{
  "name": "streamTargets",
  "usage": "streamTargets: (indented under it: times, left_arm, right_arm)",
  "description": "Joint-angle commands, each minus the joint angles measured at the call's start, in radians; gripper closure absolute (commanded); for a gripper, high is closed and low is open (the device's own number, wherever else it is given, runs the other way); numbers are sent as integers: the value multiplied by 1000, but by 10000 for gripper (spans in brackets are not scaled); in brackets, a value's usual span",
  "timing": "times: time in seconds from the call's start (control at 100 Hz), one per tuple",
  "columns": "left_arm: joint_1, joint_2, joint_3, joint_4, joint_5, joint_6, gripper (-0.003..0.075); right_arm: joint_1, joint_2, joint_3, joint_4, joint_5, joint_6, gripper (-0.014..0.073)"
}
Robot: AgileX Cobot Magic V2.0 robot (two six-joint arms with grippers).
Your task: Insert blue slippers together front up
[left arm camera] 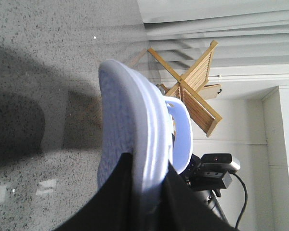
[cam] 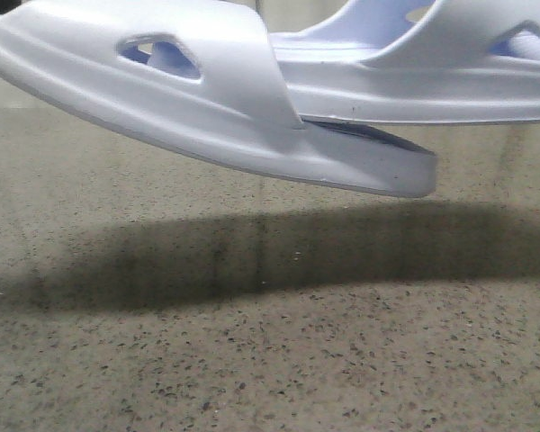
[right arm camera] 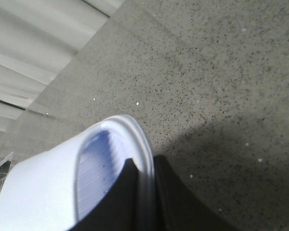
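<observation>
Black fingers (left arm camera: 111,202) of the left gripper (left arm camera: 147,192) pinch one pale blue-white moulded foam slipper (left arm camera: 135,144) by its sole edge – the right gripper (right arm camera: 142,192) likewise clamps the other slipper (right arm camera: 62,192), both aloft over the speckled grey table (cam: 270,360).

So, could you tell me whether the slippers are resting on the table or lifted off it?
Lifted. In the front view both slippers hang above the table, with a gap and a shadow beneath them.

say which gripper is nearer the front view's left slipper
Left. The left gripper clamps the left slipper at its edge; the right gripper clamps the other slipper.
</observation>
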Motion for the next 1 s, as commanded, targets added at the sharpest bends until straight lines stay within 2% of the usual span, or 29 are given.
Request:
streamTargets:
  times: [0.0, 0.16, 0.42, 0.62, 0.99]
  left_arm:
    - [-8, -2, -34, -86, 175, -9, 704]
    - [-8, -2, -34, -86, 177, -7, 704]
    - [-8, -2, -34, -86, 192, -7, 704]
    - [-8, -2, -34, -86, 196, -7, 704]
    - [-8, -2, -34, -86, 180, 6, 704]
  right_arm:
    - [2, 47, -26, 197, -1, -148, 701]
    - [2, 123, -26, 437, 90, -392, 701]
    - [2, 240, -26, 651, 228, -608, 701]
    - [2, 308, -26, 710, 346, -697, 701]
    - [3, 325, -26, 783, 381, -860, 700]
